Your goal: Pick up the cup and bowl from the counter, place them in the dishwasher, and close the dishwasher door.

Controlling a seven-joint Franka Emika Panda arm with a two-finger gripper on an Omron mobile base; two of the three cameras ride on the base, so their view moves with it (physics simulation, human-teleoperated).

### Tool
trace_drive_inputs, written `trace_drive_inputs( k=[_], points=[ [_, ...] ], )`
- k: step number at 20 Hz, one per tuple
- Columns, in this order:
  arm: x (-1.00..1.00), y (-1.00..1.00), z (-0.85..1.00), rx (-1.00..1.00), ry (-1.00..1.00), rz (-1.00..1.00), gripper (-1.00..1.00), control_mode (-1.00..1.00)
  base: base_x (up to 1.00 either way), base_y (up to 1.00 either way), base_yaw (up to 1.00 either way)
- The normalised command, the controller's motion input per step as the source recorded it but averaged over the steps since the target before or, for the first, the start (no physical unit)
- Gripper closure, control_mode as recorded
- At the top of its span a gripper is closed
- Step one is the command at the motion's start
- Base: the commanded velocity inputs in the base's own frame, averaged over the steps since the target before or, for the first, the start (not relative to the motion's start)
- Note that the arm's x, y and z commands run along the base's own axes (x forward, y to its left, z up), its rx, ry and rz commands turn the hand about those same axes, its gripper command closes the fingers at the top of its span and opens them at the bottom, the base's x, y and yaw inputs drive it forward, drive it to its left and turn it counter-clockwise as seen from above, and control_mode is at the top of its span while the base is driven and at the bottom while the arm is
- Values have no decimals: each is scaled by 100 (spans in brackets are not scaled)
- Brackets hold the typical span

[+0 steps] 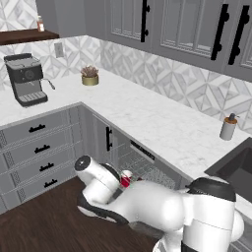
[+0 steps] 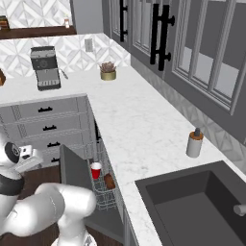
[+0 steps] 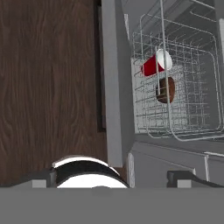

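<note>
— Where do things stand with the cup and the bowl?

— Both look to be in already. From the hand's camera the cup stands upright in the wire rack of the dishwasher, pale mouth turned up, and the bowl sits just beside it in the same rack. From the right side I make out the red cup and a brown shape next to it in that rack too.

— So the desk has nothing left to collect?

— Of the task's things, no. Near the dishwasher the desk carries a soap bottle, and farther off a potted plant and a coffee machine — none of those belong in the rack.

— And the door?

— The dishwasher door is not shut. From the hand's camera it shows edge-on beside the rack, hanging partly raised out from the dishwasher over the wooden floor. Closing it is the one step I judge to be left.

— What is the hand doing?

— The fingers stand wide apart and hold nothing. They sit on the floor side of the dishwasher, close to the door's free edge, looking down along it at the rack.

— What would the closing call for?

— My guess — a push on the outer face of the door, swinging it up toward the dishwasher until it meets the cabinet front. The rack seems pulled forward, so it may need to slide in as the door comes up, or the door could catch on it.
</note>
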Motion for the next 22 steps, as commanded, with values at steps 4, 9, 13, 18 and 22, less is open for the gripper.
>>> trace_drive_inputs(
  k=[4,9,13,18,22],
  points=[
    [51,3,-60,-17,0,0,-100,-100,0,0,0],
    [39,49,-66,-22,0,0,-100,-100,0,0,0],
    [46,58,-64,-22,0,-1,-100,-100,0,0,0],
    [52,36,-65,-21,0,-1,-100,-100,0,0,0],
    [58,57,-74,-24,0,-2,-100,-100,0,0,0]
  ],
)
